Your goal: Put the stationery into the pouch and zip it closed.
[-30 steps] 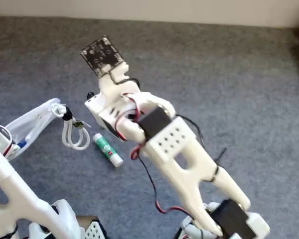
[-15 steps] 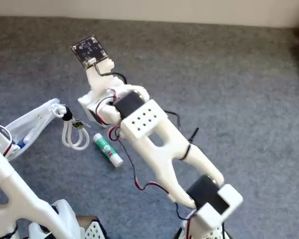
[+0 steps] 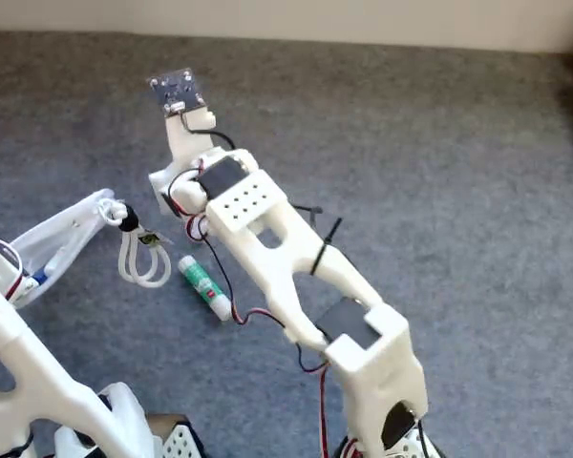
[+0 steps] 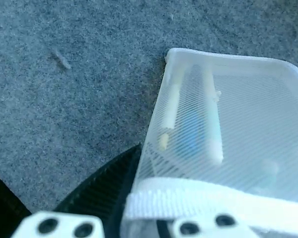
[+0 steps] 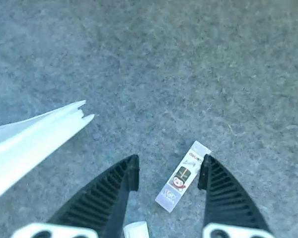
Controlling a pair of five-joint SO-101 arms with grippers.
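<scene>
A clear mesh pouch [image 3: 62,234] lies on the grey carpet at the left, and pens [image 4: 211,124] show through its wall. My left gripper [image 3: 5,272] is shut on the pouch's near edge [image 4: 188,198]. A white cord loop [image 3: 143,262] with a small printed tag [image 5: 183,182] hangs off the pouch's far end. A white glue stick with a green label [image 3: 205,286] lies just right of the loop. My right gripper [image 5: 169,163] hovers open above a small printed eraser, with the pouch's corner [image 5: 64,119] beside it.
The right arm [image 3: 277,258] stretches from the front middle across the glue stick's right side. A pale wall edge [image 3: 363,19] runs along the back. Open carpet [image 3: 458,172] spreads to the right and behind.
The right arm has come down lower, bringing its wrist closer to the pouch's far end. The pouch, glue stick and left arm have stayed put.
</scene>
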